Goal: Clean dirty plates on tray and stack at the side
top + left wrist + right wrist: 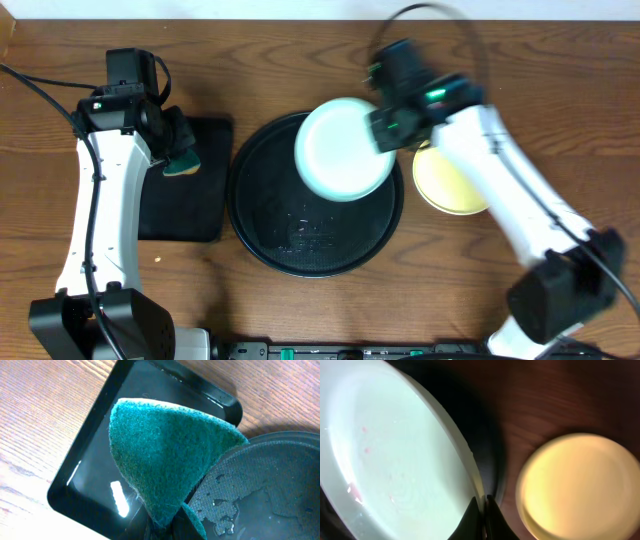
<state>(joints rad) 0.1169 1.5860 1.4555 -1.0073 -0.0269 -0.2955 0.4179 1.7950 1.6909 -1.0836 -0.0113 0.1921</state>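
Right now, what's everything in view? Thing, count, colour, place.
mint plate: 1, pale mint with faint red spots, held over the round tray's far right part
yellow plate: 1, pale yellow, on the table right of the round tray
round tray: 1, black, centre, wet patches
rectangular tray: 1, black, left of the round tray
sponge: 1, green, held over the rectangular tray
table: 1, brown wood
left end effector: 1, shut on sponge
right end effector: 1, shut on mint plate's rim

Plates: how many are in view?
2. A pale mint round plastic plate, held by the right tool over the round black tray; a pale yellow plate on the wooden table beside it. Another may be hidden.
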